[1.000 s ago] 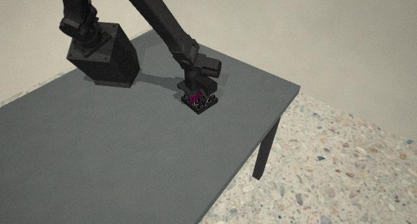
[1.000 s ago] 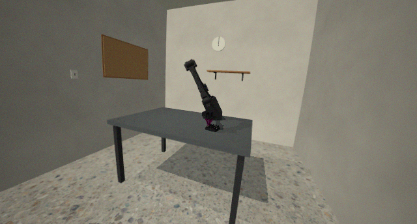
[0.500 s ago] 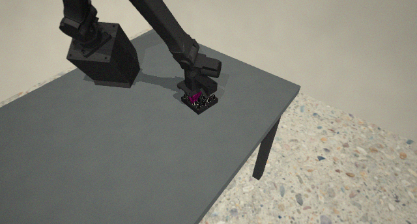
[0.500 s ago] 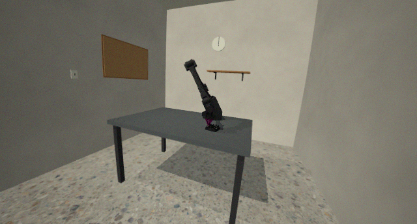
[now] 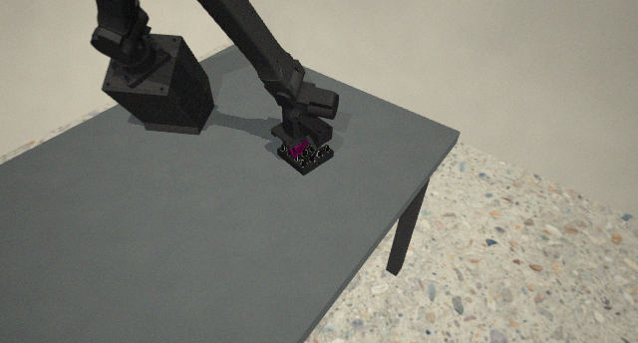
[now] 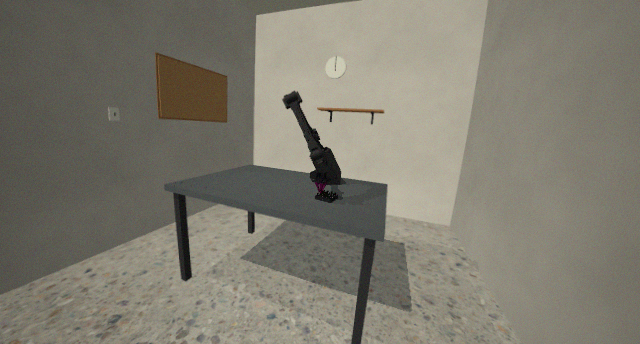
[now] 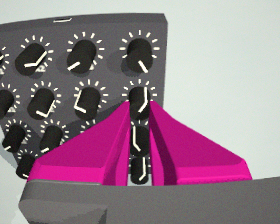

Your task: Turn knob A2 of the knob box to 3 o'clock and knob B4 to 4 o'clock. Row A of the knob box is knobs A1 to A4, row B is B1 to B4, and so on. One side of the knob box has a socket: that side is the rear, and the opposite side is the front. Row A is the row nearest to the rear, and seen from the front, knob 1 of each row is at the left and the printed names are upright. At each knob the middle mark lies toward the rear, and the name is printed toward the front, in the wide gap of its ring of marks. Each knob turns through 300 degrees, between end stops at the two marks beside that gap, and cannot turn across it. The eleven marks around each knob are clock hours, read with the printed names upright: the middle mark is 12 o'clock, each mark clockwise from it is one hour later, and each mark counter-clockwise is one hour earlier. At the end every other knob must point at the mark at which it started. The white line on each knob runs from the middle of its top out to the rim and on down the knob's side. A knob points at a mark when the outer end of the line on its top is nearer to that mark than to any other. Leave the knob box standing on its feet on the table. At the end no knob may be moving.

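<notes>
The knob box (image 5: 304, 170) (image 6: 325, 199) (image 7: 108, 30) stands on the table, its socket edge at the top of the wrist view. My gripper (image 5: 295, 157) (image 6: 321, 192) (image 7: 139, 111) has its magenta fingers closed on knob B4 (image 7: 138, 95), one on each side. B4's line points up and right, about 1 o'clock. Knob A2 (image 7: 31, 57), at the upper left of the wrist view, has the line on its top pointing down and left, about 8 o'clock. The fingers hide parts of rows C and D. The top and exterior views are too small to read the lines.
Knob A4 (image 7: 139, 50) is just behind B4, and knob B3 (image 7: 88, 100) is left of the left finger. Knobs C4 (image 7: 141, 135) and D4 (image 7: 137, 167) show between the fingers, toward the front. The table's edge (image 5: 384, 238) lies beyond the box.
</notes>
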Robot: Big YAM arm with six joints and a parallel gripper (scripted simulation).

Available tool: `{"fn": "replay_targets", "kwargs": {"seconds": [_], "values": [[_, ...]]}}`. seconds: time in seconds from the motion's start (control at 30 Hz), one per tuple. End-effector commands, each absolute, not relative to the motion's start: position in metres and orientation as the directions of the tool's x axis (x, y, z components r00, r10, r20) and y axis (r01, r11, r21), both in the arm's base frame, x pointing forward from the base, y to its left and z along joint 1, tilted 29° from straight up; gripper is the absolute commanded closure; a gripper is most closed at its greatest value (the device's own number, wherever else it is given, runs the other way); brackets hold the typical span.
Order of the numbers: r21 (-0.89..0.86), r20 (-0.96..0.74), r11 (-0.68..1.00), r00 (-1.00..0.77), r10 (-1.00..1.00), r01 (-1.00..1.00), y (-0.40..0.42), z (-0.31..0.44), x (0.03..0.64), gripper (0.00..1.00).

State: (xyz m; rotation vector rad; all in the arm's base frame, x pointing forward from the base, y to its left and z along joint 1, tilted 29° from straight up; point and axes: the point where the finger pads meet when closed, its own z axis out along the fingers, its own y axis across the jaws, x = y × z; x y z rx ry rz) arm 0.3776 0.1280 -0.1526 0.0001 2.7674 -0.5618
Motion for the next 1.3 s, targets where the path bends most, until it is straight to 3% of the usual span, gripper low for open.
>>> {"fn": "replay_targets", "kwargs": {"seconds": [0.0, 0.63, 1.27], "values": [[-0.355, -0.342, 0.932, -0.937, -0.064, 0.066, 0.1394, -0.1465, 0.3946, 0.92], [-0.323, -0.374, 0.934, -0.927, 0.023, 0.153, 0.1392, -0.1464, 0.3947, 0.92], [-0.211, -0.449, 0.891, -0.849, 0.278, 0.403, 0.1384, -0.1464, 0.3941, 0.92]]}}
